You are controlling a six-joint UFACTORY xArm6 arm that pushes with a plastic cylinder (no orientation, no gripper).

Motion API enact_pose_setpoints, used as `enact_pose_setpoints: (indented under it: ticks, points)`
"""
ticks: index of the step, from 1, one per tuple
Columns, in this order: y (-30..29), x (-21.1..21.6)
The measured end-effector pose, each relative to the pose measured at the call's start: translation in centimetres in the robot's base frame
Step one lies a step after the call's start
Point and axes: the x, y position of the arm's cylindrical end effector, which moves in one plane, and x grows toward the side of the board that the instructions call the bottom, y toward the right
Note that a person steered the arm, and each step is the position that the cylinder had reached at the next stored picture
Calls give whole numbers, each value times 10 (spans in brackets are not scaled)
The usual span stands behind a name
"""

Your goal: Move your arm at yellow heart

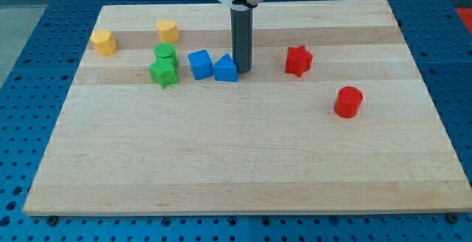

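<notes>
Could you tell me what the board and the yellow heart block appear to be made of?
The pale wooden board looks like light wood, matt: lengthwise grain and plank seams show. The yellow heart block looks like moulded plastic, probably: uniform colour, smooth faces, soft sheen. My tip rests beside the blue blocks, well away from it.

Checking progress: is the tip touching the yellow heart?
Apart. The camera view shows my tip beside a blue block, with bare board before the yellow heart.

Views: just one camera.
Looks from: the front, up high, tilted down at the wooden board (243,168).
How near: far enough back to show nearly the whole board, with blue table (29,65) around it.
Shared part: nothing, only one view.
</notes>
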Motion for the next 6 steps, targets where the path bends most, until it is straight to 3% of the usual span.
enact_pose_setpoints:
  ticks: [2,4,6]
  points:
    - [-7,0]
    - [-2,-54]
    - [-54,-75]
